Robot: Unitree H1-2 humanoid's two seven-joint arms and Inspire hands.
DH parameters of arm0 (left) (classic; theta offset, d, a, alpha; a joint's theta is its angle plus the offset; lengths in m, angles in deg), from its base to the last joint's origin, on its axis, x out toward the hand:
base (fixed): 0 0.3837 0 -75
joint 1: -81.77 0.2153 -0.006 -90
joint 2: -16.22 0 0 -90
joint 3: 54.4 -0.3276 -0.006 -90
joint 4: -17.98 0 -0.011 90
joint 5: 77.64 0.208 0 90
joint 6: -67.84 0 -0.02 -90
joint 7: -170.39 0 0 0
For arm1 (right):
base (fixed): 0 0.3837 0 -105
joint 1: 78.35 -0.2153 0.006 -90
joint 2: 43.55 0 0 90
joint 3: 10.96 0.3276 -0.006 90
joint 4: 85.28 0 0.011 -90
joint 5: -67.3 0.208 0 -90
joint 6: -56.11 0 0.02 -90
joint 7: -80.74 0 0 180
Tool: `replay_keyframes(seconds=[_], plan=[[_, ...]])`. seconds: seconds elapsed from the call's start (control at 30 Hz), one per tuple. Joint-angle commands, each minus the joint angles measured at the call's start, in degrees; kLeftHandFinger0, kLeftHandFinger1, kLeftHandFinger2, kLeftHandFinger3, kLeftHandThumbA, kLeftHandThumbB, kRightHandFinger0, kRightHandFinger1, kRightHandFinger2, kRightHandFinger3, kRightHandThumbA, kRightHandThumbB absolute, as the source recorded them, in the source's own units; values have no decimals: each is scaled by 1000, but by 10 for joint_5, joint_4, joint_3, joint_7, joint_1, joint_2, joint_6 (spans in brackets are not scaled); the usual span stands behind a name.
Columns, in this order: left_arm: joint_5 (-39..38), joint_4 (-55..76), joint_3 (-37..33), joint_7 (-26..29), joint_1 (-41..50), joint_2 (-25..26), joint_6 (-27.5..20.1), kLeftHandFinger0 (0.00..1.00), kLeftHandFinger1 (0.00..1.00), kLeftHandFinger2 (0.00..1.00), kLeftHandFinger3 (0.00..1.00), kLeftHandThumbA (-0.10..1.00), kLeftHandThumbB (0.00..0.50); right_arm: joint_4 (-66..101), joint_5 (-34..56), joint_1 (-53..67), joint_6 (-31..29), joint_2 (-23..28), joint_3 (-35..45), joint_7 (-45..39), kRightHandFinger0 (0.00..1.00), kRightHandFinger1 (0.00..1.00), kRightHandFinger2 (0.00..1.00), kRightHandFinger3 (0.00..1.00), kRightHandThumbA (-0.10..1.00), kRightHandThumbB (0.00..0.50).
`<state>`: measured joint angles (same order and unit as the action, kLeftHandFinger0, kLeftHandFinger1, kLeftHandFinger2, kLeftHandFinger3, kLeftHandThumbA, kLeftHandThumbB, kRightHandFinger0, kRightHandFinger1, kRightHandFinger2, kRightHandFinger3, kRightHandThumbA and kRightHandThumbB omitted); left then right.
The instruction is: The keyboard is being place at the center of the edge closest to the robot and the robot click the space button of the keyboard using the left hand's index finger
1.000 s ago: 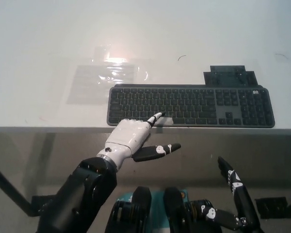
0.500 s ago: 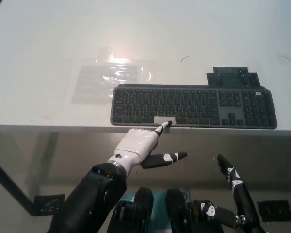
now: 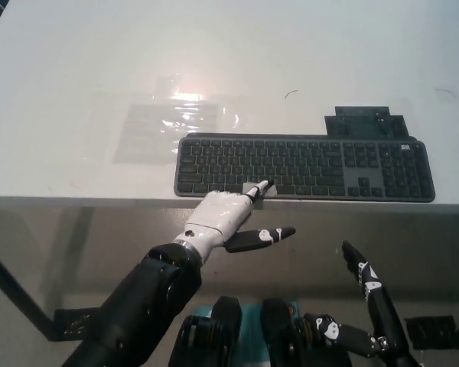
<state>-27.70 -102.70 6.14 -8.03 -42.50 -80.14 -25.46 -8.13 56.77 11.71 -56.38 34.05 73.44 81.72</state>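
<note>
A dark grey keyboard (image 3: 306, 167) lies along the near edge of the white table (image 3: 229, 69), a little right of centre. Its space bar (image 3: 258, 189) carries a pale strip. My white left hand (image 3: 220, 218) reaches up from below the table edge, with one finger stretched out and its tip resting on the space bar. The thumb sticks out to the right and the other fingers are curled in. My black right hand (image 3: 367, 306) hangs low at the bottom right, below the table, fingers spread and holding nothing.
A clear plastic sheet (image 3: 168, 126) lies flat on the table, left of and behind the keyboard. A dark flat piece (image 3: 369, 120) sits just behind the keyboard's right end. The table's front edge (image 3: 76, 200) runs across the picture.
The left hand's pointing finger has moved down onto the space bar. The right hand has stayed put.
</note>
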Motion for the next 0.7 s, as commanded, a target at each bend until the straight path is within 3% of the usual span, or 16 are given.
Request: replay_keyframes(seconds=[0.0, 0.07, 0.1, 0.13, 0.3, 0.4, 0.43, 0.57, 0.6, 0.67], plan=[[-4, 98, -4, -71, 49, 29, 43, 0, 9, 0, 1000, 1000, 415, 15, -5, -14, -22, -2, 0, 7, 1000, 1000, 1000, 1000, 1000, 339], [-21, 280, 0, -122, 97, 38, 59, 5, 12, 0, 1000, 1000, 434, 17, -4, -12, -20, -1, 0, 5, 1000, 1000, 1000, 1000, 1000, 337], [-21, 290, 0, -127, 100, 38, 61, 0, 11, 0, 1000, 1000, 436, 17, -4, -11, -20, -1, 0, 5, 1000, 1000, 1000, 1000, 1000, 338], [-47, 387, 3, -135, 123, 42, 47, 0, 0, 0, 1000, 1000, 386, 12, -1, -12, -25, -1, 0, 4, 1000, 1000, 1000, 1000, 1000, 349], [-93, 564, 16, -150, 156, 45, 34, 0, 0, 0, 1000, 1000, 376, 7, 0, -11, -29, -1, -1, 4, 1000, 1000, 1000, 1000, 1000, 350], [-149, 700, 40, -132, 172, 39, 36, 0, 0, 1, 1000, 1000, 434, 9, -1, -8, -25, -2, -2, 5, 1000, 1000, 1000, 1000, 1000, 354], [-178, 719, 51, -104, 177, 41, 17, 0, 0, 0, 1000, 1000, 439, 8, -4, -8, -28, -2, -2, 6, 1000, 1000, 1000, 1000, 1000, 347], [-270, 752, 73, -35, 194, 53, -56, 0, 0, 0, 1000, 1000, 411, 7, -2, -4, -28, -2, -3, 4, 1000, 1000, 1000, 1000, 1000, 357], [-299, 753, 74, -32, 198, 60, -66, 35, 41, 73, 1000, 1000, 392, 7, -3, -4, -27, -2, -3, 5, 1000, 1000, 1000, 1000, 1000, 358], [-360, 754, 76, -24, 217, 82, -92, 286, 244, 322, 1000, 1000, 380, 7, -4, -3, -27, -3, -3, 5, 1000, 1000, 1000, 1000, 1000, 362]])
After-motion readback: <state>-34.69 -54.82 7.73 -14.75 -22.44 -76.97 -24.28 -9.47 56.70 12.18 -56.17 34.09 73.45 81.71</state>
